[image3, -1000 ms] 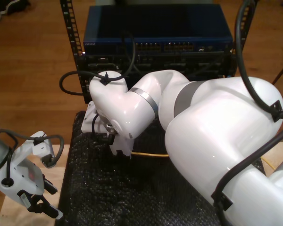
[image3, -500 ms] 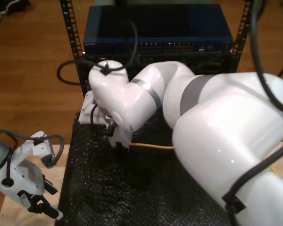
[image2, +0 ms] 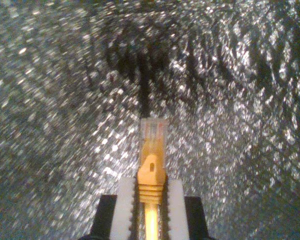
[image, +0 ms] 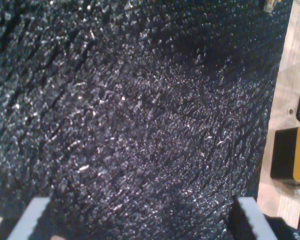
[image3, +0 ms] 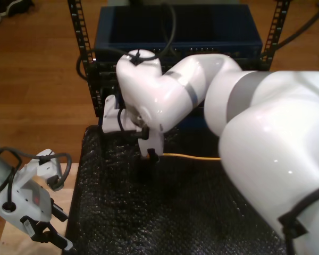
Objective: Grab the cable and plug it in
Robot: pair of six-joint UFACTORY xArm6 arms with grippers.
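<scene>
Now we hold the cable (image2: pixel 151 165) in our second gripper (image2: pixel 150 212): its white fingers (image2: pixel 123 210) pinch the orange boot from both sides, and the clear plug juts straight out ahead of them over the black bubbled mat (image2: pixel 50 125). In the exterior view the yellow line of the cable (image3: pixel 194 156) trails from that gripper (image3: pixel 152 154), near the middle of the frame, toward the exterior view's right, passing behind the big white arm. The blue rack unit (image3: pixel 181 32) with its row of ports sits in the upper middle of the frame, just beyond the mat's far edge.

Our first gripper (image: pixel 140 220) hovers over the mat with its fingers spread wide and nothing between them; we take it to be the one low at the exterior view's left (image3: pixel 40 231).

To plug in well, we judge the plug should be lifted clear of the surface, turned to face a port squarely, and pushed straight so the latch seats; the grip on the boot looks centred, which helps.

Against the frames a second and half a second ago, the second arm's wrist has risen and moved toward the rack, and the cable end has come up with it.
</scene>
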